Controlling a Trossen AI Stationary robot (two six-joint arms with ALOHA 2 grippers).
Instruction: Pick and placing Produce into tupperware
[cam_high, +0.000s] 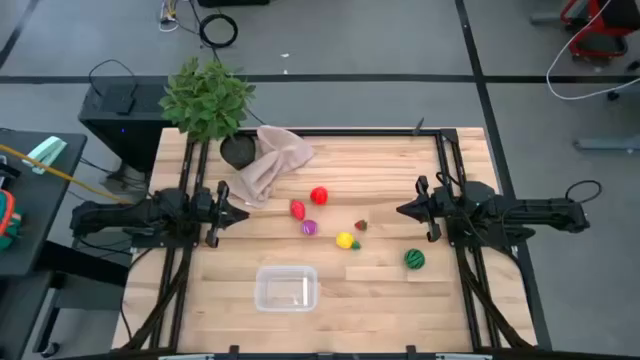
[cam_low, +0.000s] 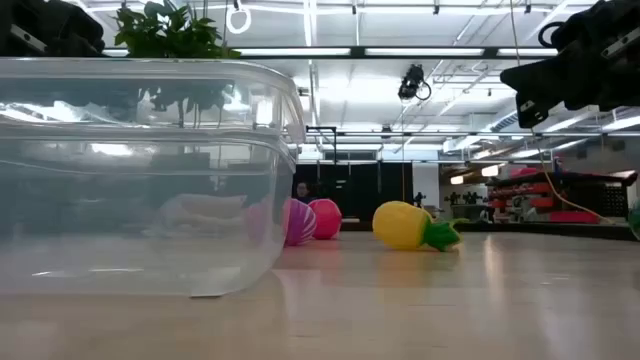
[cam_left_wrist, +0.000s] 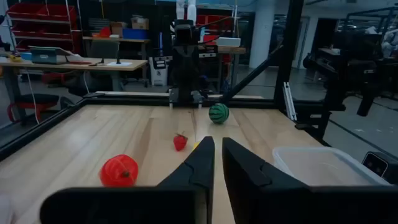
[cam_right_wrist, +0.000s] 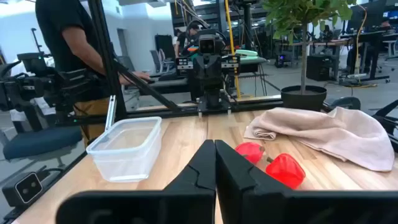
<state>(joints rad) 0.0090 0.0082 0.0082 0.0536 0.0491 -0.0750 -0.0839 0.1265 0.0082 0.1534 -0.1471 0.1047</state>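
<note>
The toy produce lies mid-table: a red tomato (cam_high: 319, 195), a red piece (cam_high: 297, 209), a purple piece (cam_high: 309, 227), a yellow fruit (cam_high: 346, 240) and a green striped ball (cam_high: 414, 259). The clear tub (cam_high: 286, 288) stands upright near the table's near edge. My left gripper (cam_high: 245, 213) hovers shut at the table's left, pointing at the produce. My right gripper (cam_high: 400, 210) hovers shut at the right, facing it. In the left wrist view the tomato (cam_left_wrist: 119, 170), ball (cam_left_wrist: 218, 113) and tub (cam_left_wrist: 323, 165) show ahead; the right wrist view shows the tub (cam_right_wrist: 127, 146).
A beige cloth (cam_high: 270, 165) lies crumpled at the far left beside a potted plant (cam_high: 210, 100). A small brownish piece (cam_high: 361, 226) rests by the yellow fruit. Black frame rails (cam_high: 455, 170) run along the table's sides. A person (cam_right_wrist: 74, 43) stands beyond the table.
</note>
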